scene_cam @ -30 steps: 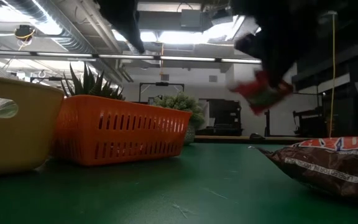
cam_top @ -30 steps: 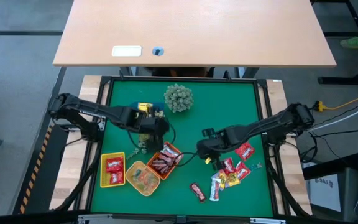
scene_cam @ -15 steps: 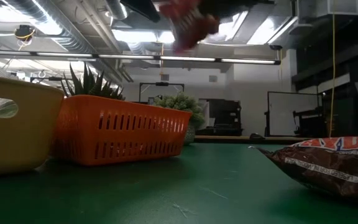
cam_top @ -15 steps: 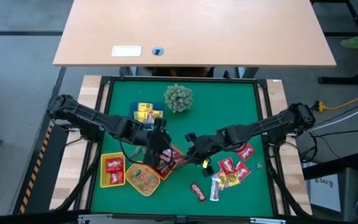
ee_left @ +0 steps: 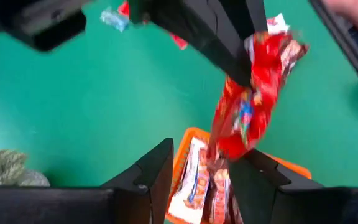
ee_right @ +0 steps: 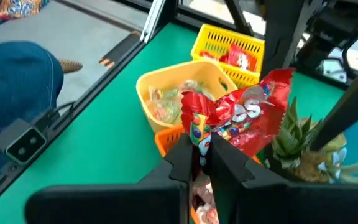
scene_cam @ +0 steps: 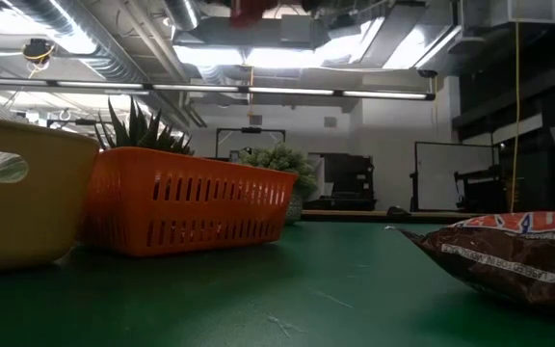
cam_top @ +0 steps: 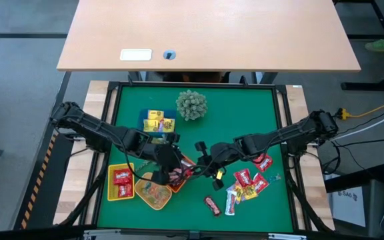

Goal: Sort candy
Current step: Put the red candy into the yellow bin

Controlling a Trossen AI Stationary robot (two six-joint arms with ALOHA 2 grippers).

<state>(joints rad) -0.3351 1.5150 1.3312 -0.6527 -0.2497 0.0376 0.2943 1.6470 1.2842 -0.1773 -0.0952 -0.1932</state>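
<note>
My right tool (ee_right: pixel 205 152) is clenched on the red packet (ee_right: pixel 241 118), holding it up above the orange tray (cam_top: pixel 191 162), its long axis slanting up and away from my fingers. My left tool (ee_left: pixel 199 177), jaws parted and empty, hangs just beside, over that tray.

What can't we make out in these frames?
- High view: the two grippers meet over the orange tray; the arms hide the red packet and most of what lies in the tray.
- Low view: both grippers are cut off by the top edge; the tray walls hide the contents.
- Left wrist view: the red packet is blurred, its print unreadable.
- Right wrist view: the right gripper hides the packet's lower edge.
</note>
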